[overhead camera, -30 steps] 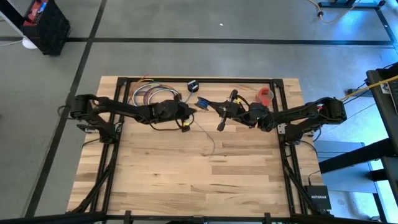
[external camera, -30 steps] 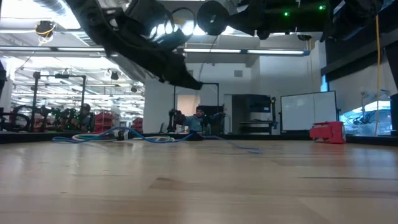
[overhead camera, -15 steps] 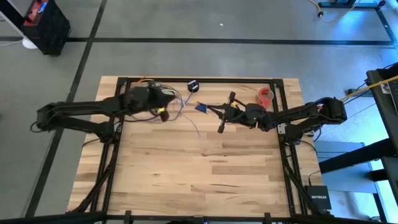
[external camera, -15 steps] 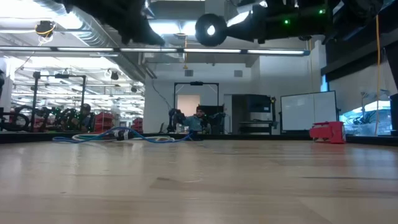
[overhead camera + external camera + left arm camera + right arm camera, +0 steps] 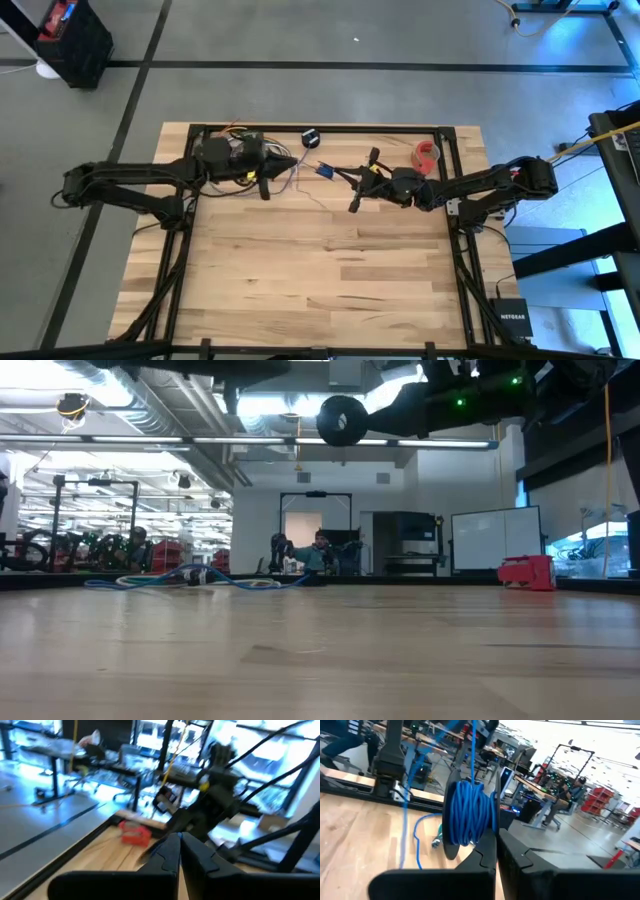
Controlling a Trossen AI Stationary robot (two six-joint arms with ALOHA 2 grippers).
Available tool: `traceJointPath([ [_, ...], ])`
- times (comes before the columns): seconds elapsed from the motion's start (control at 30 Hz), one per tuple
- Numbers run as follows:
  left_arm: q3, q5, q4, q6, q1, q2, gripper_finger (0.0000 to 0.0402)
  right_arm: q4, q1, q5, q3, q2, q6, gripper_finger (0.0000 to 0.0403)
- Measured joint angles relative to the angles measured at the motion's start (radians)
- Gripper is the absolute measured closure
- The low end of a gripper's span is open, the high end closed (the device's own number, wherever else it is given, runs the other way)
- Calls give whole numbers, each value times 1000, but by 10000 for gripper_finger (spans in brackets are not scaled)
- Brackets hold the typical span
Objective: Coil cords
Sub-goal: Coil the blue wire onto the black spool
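Right tool (image 5: 496,851) pinches the coiled cords (image 5: 468,811); left tool (image 5: 290,160) nearby.

Cord (image 5: 300,185) — too thin to trace

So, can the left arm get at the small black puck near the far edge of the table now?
Probably yes. The left gripper hovers beside the loose cord loops, close to the black puck, with bare table between them. The right gripper holds the blue cord spool off to the side.

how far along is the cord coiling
Partly done: many blue turns already sit wound on the spool, which the right gripper holds. The left gripper hovers near the far edge. Left to wind: loose cord trailing across the table.
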Motion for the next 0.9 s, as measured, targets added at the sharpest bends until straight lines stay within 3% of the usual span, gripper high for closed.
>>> traceJointPath([
  [0.13,24,0,95,-10,-43,76,400,-2,0,26,0,0,2,399],
  [0.53,273,-29,87,105,-131,375,400,-60,1,27,38,0,60,398],
  [0.9,313,-101,15,158,-145,469,400,-58,0,33,72,1,173,398],
])
